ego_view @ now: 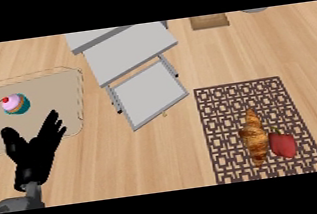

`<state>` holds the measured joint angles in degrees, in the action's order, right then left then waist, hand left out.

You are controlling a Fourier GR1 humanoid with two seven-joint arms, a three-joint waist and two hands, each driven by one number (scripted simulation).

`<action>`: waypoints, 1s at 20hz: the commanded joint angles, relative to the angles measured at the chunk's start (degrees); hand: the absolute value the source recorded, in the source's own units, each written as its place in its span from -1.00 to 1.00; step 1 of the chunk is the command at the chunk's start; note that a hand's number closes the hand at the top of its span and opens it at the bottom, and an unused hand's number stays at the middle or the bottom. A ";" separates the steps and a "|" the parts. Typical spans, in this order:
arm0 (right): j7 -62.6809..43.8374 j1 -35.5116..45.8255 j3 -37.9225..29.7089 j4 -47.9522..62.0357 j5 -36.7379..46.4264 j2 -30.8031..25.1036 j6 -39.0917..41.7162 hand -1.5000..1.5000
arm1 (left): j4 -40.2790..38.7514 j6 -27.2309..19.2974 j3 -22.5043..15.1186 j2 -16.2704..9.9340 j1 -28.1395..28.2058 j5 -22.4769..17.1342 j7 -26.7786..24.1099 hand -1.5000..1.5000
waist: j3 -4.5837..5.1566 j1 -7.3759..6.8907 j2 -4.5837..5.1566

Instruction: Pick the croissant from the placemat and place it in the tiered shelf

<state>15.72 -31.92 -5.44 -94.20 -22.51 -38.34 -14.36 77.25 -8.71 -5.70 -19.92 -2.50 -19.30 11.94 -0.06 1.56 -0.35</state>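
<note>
Grasping the croissant may go wrong because a red pepper lies just beside it on the placemat; fingers closing there could catch or push the pepper too. The croissant is golden brown, long and ridged, near the mat's lower part. Only the left robot hand shows, fingers straight, holding nothing, well apart from the tiered shelf.

Kitchen setting: light wood desk, patterned placemat with croissant and red pepper far right of left hand; cupcake on beige mat just above hand; grey tiered shelf up-right.
</note>
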 commanded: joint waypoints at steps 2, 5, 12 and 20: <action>-9.65 -7.69 0.23 -15.69 0.50 -5.60 1.91 -1.00 | 1.70 0.17 -1.70 0.64 3.80 1.12 0.98 0.00 | 0.23 -0.92 0.13; -19.88 -7.92 2.41 -24.83 4.37 -7.77 -2.61 -1.00 | -3.04 0.94 -0.26 0.99 0.35 1.31 -0.81 0.00 | 0.30 -0.93 0.47; -48.20 3.50 4.51 -30.07 10.86 -13.89 -10.85 -1.00 | 0.31 0.98 -1.05 1.32 0.56 1.78 1.94 0.00 | 0.20 -2.65 0.64; -73.21 20.20 16.60 -27.07 23.93 -15.06 -13.71 -1.00 | -0.26 0.50 -0.81 2.16 -2.53 2.99 3.71 0.00 | 0.15 -3.17 0.74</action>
<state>-46.09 -19.72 6.68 -122.65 -2.69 -52.95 -27.77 78.04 -7.17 -6.22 -18.55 -3.46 -17.20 13.52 0.00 -1.41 0.18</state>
